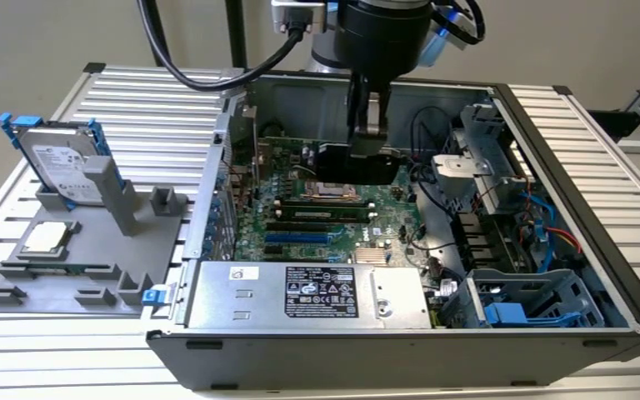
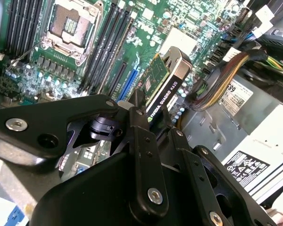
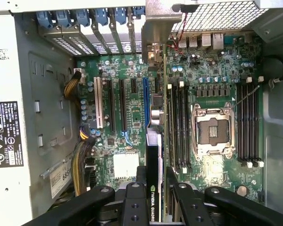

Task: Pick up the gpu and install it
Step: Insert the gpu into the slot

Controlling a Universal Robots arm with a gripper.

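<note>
The gripper (image 2: 153,123) is closed on the gpu (image 2: 164,84); its black fingers (image 3: 133,207) press on the two flat faces of the card near its upper edge, and the card hangs edge-down between them. In the exterior view the gripper (image 1: 367,125) holds the gpu (image 1: 359,164) above the motherboard (image 1: 332,217), inside the open computer case (image 1: 587,167), and I cannot tell if the lower edge already touches a slot.

In the first wrist view the card (image 3: 154,155) stands upright, just beside the blue expansion slot (image 3: 145,106) and the black memory slots (image 3: 177,127), with its metal bracket (image 3: 155,33) toward the rear slot openings of the case.

I judge that the card is light and stiff, but fragile: a thin board with small parts on it, so it does not like bending or a hard squeeze. The black cooler side (image 2: 172,80) is the more solid place to press on; the gold contacts at the lower edge should stay free. The smooth faces can slip a little if the card meets resistance.

The arm (image 1: 382,33) comes straight down from above, with the wrist vertical over the middle of the board. On the gray fixture (image 1: 87,250) outside the case, at the exterior view's left, a hard drive (image 1: 62,167) stands upright and a processor chip (image 1: 49,237) lies flat.
</note>
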